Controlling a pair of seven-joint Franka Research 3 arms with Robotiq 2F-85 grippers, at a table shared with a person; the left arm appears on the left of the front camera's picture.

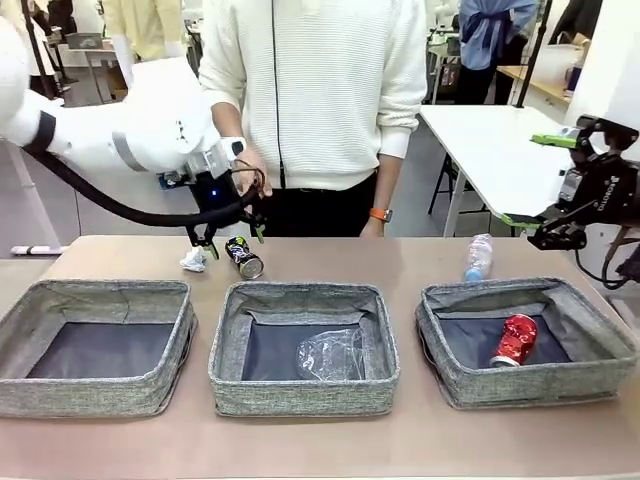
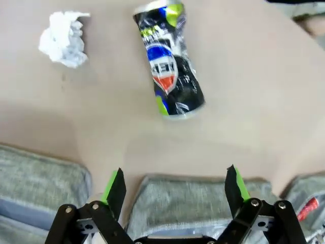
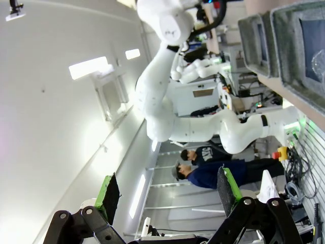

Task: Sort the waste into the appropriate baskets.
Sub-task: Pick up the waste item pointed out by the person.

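My left gripper (image 1: 228,236) hangs open over the table, left of centre, just above a dark blue-black drink can (image 1: 244,257) lying on its side and a white paper wad (image 1: 194,260). In the left wrist view the can (image 2: 170,61) and wad (image 2: 63,31) lie beyond the open gripper (image 2: 173,185), which touches neither. Three grey baskets stand in a row: the left one (image 1: 90,395) with nothing in it, the middle one (image 1: 300,395) holding a clear plastic cup (image 1: 330,355), the right one (image 1: 520,385) holding a red can (image 1: 515,340). A small clear bottle (image 1: 479,257) lies behind the right basket. My right gripper (image 1: 540,180) is raised at the far right, open and holding nothing.
A person in a white sweater (image 1: 315,90) stands at the far edge, one hand (image 1: 252,172) close behind my left wrist. The right wrist view is rolled sideways, with its gripper (image 3: 167,192) open, looking across at my left arm (image 3: 162,76) and the baskets (image 3: 284,46).
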